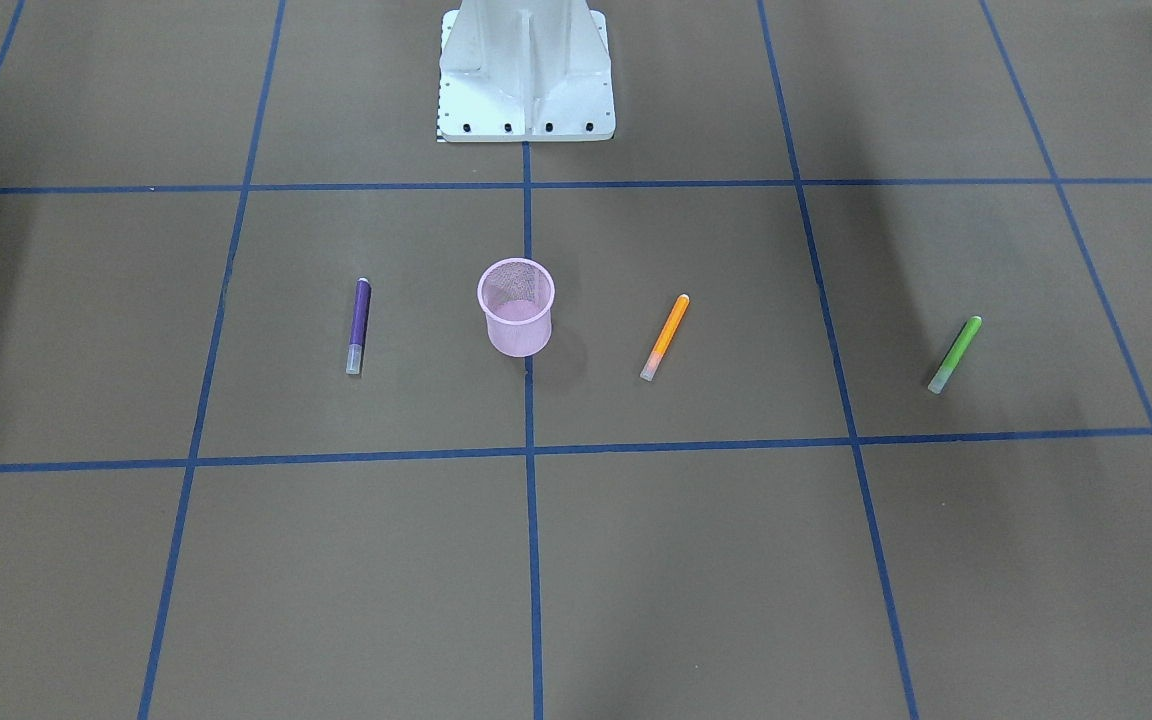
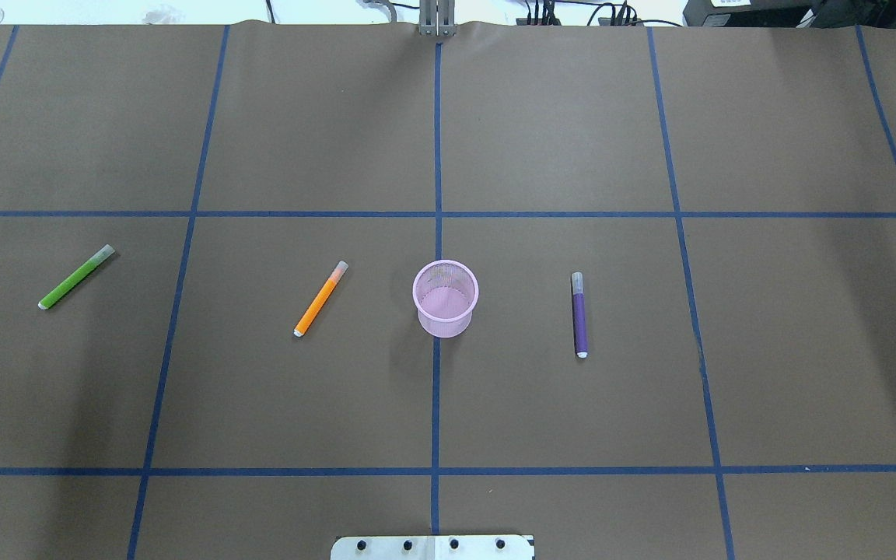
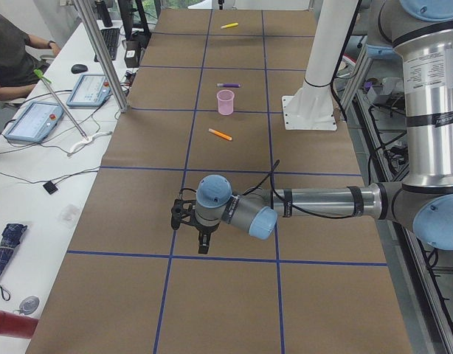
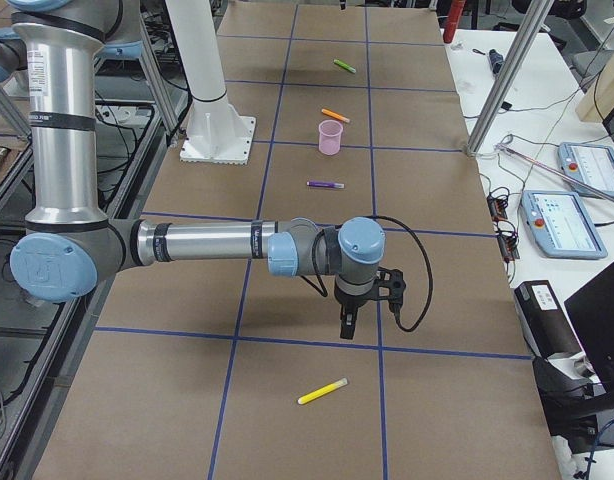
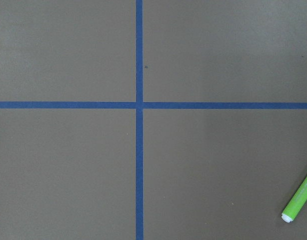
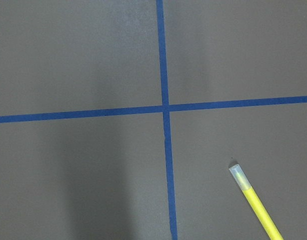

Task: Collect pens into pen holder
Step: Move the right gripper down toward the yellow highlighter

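The desk (image 2: 572, 124), covered in brown paper crossed by blue tape lines (image 2: 437, 389), carried everything; the white robot base (image 1: 526, 70) stood at its near edge on the robot's side. The left arm (image 3: 322, 203) reached low over the desk's left end, its gripper (image 3: 201, 240) pointing down above bare paper; the right arm (image 4: 197, 245) did the same over the right end, its gripper (image 4: 349, 322) likewise hanging above the paper; both grippers showed only in the side views, their jaws wide open.

The pink mesh pen holder (image 2: 446, 299) stood upright at the middle of the desk, on the central tape line, with no pen visible inside it. The purple pen (image 2: 579, 315) lay flat to its right, near but apart, its pale cap pointing away from the robot; the orange pen (image 2: 321, 299) lay flat to its left at a slant, cap also on the far end. The green pen (image 2: 76, 277) lay further left, well apart from the holder, slanted the same way; its tip showed at the edge of the left wrist view. The yellow pen (image 4: 322, 391) lay well apart at the desk's right end, beyond the right gripper.
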You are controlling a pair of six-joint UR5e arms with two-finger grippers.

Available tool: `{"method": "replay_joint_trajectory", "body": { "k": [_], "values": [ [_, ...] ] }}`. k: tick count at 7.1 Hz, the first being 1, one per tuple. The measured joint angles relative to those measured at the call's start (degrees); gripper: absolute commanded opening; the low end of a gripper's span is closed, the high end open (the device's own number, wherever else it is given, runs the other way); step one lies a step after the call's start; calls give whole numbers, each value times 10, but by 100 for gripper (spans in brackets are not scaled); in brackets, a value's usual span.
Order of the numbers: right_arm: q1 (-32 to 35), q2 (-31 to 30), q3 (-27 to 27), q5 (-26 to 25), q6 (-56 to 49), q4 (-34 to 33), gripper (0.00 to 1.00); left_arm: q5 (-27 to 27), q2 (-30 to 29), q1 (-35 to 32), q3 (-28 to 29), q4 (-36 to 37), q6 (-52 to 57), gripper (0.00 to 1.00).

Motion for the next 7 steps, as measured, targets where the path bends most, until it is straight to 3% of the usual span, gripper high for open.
{"method": "replay_joint_trajectory", "body": {
  "k": [4, 7],
  "values": [
    [11, 1, -32, -1, -14, -3, 100, -3, -3, -2, 28, 14, 26, 100],
    [12, 5, -55, -3, -48, -3, 100, -6, -10, -8, 23, 70, 50, 100]
  ]
}}
